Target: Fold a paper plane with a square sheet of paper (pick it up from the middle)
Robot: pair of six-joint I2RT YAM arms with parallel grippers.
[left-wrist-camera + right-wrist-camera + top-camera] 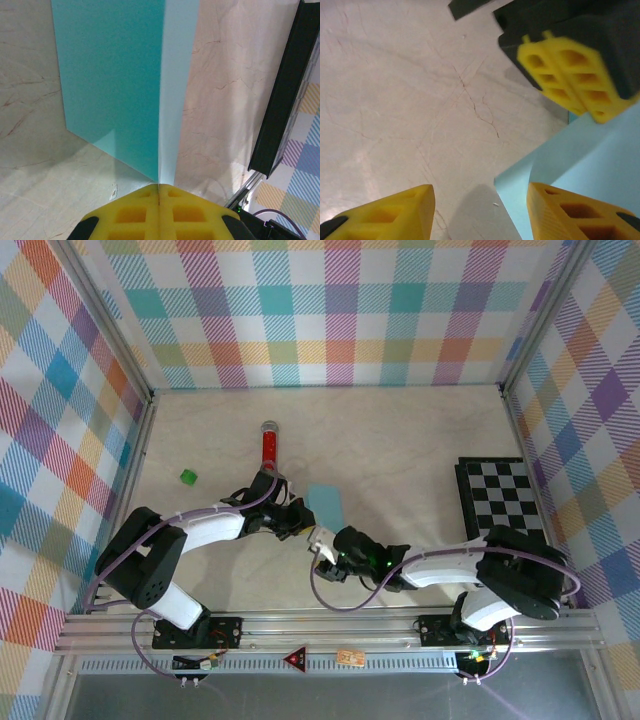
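The sheet of paper (pixel 326 505) is light cyan and folded along a lengthwise crease, and it stands off the table near the middle. My left gripper (pixel 159 186) is shut on the paper (pixel 115 85) at the crease, with its yellow fingers pressed together. In the top view the left gripper (pixel 300 520) sits just left of the paper. My right gripper (pixel 480 192) is open, and a corner of the paper (pixel 590 155) reaches in beside its right finger. The left gripper's fingers (pixel 570 75) pinch the paper just above. The right gripper (pixel 325 550) is below the paper in the top view.
A red glittery tube (pixel 269 445) lies behind the left arm, and a small green cube (pixel 187 477) sits to the left. The black-and-white checkered board (pixel 505 500) lies at the right; its dark edge (pixel 285 100) shows in the left wrist view. Plaid walls close three sides.
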